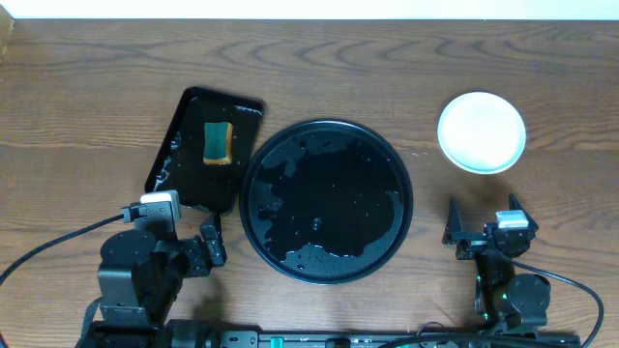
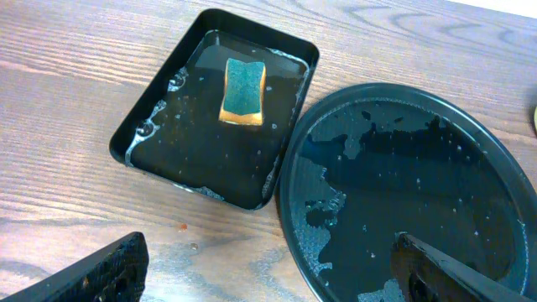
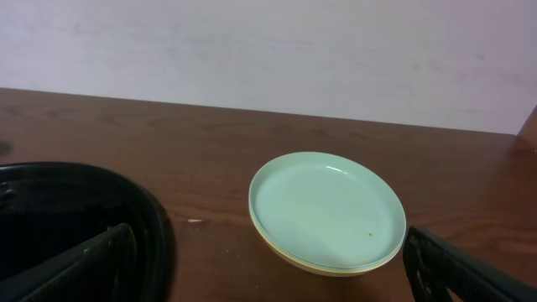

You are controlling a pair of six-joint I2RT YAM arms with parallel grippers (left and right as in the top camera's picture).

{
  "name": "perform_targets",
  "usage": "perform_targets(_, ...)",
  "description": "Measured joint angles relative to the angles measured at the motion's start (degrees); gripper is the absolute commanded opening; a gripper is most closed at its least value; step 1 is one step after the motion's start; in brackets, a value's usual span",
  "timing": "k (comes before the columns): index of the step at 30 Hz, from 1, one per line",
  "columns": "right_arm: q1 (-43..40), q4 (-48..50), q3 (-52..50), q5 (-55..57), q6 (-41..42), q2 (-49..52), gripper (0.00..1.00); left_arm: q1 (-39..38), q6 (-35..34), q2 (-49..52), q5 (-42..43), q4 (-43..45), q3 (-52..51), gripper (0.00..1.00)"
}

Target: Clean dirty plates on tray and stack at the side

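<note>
Your plates: stacked, mint one on top, on the table right of the wet round tray, apart from it. Sponge in your rectangular tray. Left gripper, right gripper: wide open, empty.

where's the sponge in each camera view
Overhead: sponge upper left, in the rectangular tray.
Left wrist: sponge top centre, in that tray.
Right wrist: not in view.
Shared landmark: the round black tray, in all three views.
</note>
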Motion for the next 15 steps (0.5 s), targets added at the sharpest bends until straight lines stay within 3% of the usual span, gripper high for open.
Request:
perform_targets(11, 0.0, 0.0, 0.0, 0.0, 0.0, 0.0, 0.99, 0.0, 0.2, 0.0, -1.4, -1.4, -0.3, 0.93)
perform_targets(15, 0.0, 0.0, 0.0, 0.0, 0.0, 0.0, 0.99, 0.0, 0.7, -0.7, -2.3, 2.3, -3.1, 0.93)
